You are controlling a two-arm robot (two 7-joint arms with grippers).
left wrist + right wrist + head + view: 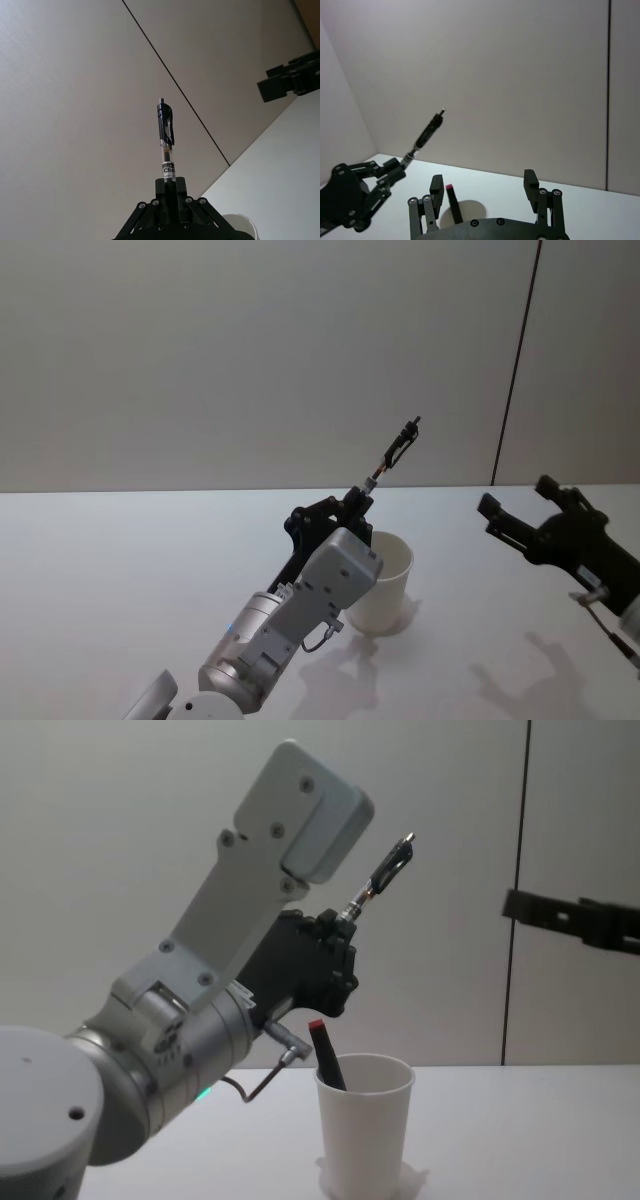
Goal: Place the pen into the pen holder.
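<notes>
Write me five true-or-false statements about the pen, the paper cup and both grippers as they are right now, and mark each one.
1. The left gripper has its fingers shut on the pen. True.
2. The pen lies flat on the table. False: it is held in the air, slanting upward, above the pen holder.
3. A dark marker with a red tip stands in the pen holder. True.
4. The right gripper grips the pen holder. False: it is open, empty and off to the right, apart from it.
5. The pen holder is tipped over. False: it stands upright.
</notes>
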